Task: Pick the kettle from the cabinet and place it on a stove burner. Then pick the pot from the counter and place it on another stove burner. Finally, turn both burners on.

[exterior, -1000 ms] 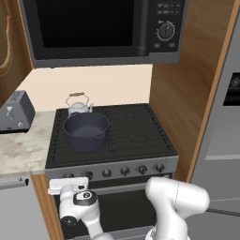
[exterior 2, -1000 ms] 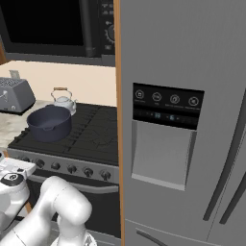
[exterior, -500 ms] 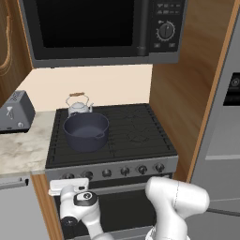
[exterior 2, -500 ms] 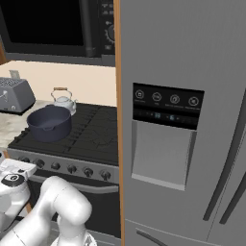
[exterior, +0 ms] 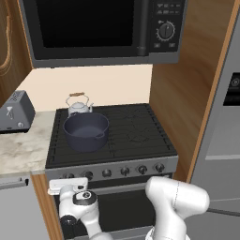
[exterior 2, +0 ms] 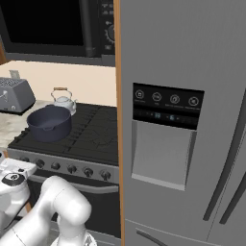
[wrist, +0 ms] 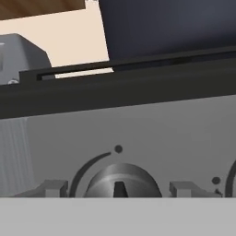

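- The step in hand, as I judge it, is turning on a burner: the small silver-white metal kettle (exterior: 78, 107) with its arched wire handle and the wide dark navy pot (exterior: 86, 131) both stand on the black gas range (exterior: 136, 136) — the kettle on the back-left burner, the pot on the front-left one, just in front of the kettle.
- The two-finger gripper (wrist: 119, 189) is low in front of the range's grey control panel; in the hand view its dark fingertips (wrist: 50, 188) stand on either side of a round silver-black knob (wrist: 120, 182), apart from it. The fingers are released, nothing is grasped.
- To do it well, I think the fingers should stay centred on the knob, close squarely on its sides, and only then rotate — otherwise they can slip off.
- It is worth checking that this knob belongs to an occupied burner; the pictures do not let me tell which.
- The pot is lidless and looks empty inside. The kettle has its domed lid on, so its contents are hidden.
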Tool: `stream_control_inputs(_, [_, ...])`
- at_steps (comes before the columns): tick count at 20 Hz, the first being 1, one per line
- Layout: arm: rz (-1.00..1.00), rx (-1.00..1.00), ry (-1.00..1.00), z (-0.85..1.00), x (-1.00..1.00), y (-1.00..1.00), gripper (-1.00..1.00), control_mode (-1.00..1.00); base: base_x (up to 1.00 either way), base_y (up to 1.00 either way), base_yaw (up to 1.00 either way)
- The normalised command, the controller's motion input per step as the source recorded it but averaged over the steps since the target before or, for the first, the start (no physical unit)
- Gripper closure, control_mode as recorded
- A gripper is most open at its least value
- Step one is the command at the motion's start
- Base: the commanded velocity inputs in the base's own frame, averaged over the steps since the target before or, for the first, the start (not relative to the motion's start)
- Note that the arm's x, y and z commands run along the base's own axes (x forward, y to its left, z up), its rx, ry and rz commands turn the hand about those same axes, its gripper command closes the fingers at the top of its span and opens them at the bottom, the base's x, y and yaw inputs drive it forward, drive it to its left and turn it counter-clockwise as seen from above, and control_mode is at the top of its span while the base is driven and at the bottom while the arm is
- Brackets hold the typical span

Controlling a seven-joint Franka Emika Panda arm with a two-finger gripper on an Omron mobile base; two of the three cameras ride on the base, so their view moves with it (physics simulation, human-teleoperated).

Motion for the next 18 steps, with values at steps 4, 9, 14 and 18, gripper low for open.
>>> stream_control_inputs(4, [0.0,0.0,0.0,0.0,0.04,0.04,1.0,-1.0,0.0,0.0,0.0])
stream_control_inputs(9, [0.0,0.0,0.0,0.0,0.03,0.07,1.0,-1.0,0.0,0.0,0.0])
stream_control_inputs(14, [0.0,-0.01,0.0,0.0,0.02,0.09,1.0,-1.0,0.0,0.0,0.0])
stream_control_inputs(18, [0.02,-0.12,0.01,0.0,-0.01,0.0,1.0,-1.0,0.0,0.0,0.0])
